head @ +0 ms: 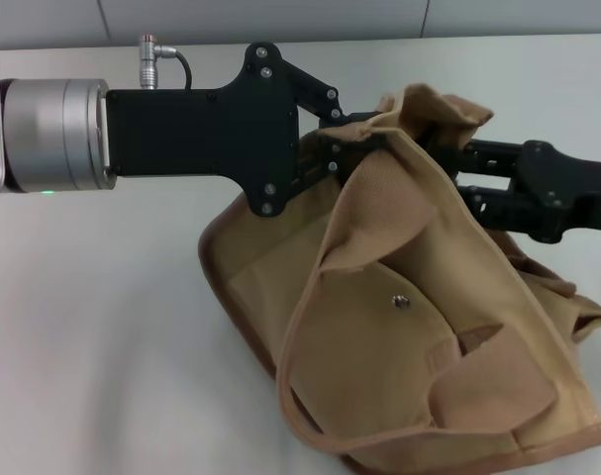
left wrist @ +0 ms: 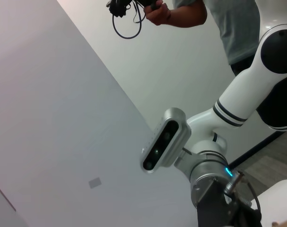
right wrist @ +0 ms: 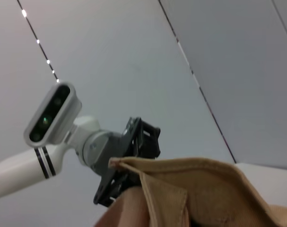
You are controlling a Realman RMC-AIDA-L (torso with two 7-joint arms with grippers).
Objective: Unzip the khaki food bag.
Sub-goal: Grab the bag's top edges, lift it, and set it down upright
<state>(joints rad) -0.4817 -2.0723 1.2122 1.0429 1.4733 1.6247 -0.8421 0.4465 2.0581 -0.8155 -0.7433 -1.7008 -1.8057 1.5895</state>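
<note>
The khaki food bag (head: 399, 336) sits tilted on the white table, its front pocket with the silver snap (head: 401, 302) facing me and one strap handle (head: 310, 396) hanging down the front. My left gripper (head: 351, 134) comes in from the left and is shut on the bag's top edge, holding the fabric up. My right gripper (head: 468, 168) comes in from the right at the same top edge, its tips hidden under a fold of fabric. The zipper and its pull are hidden. The right wrist view shows the bag's raised fabric (right wrist: 200, 189) and the left gripper (right wrist: 134, 151) behind it.
The white table (head: 92, 327) spreads to the left and in front of the bag. The bag reaches the right and lower edges of the head view. The left wrist view shows the right arm (left wrist: 214, 170), the robot's body and a person (left wrist: 181, 12) standing behind.
</note>
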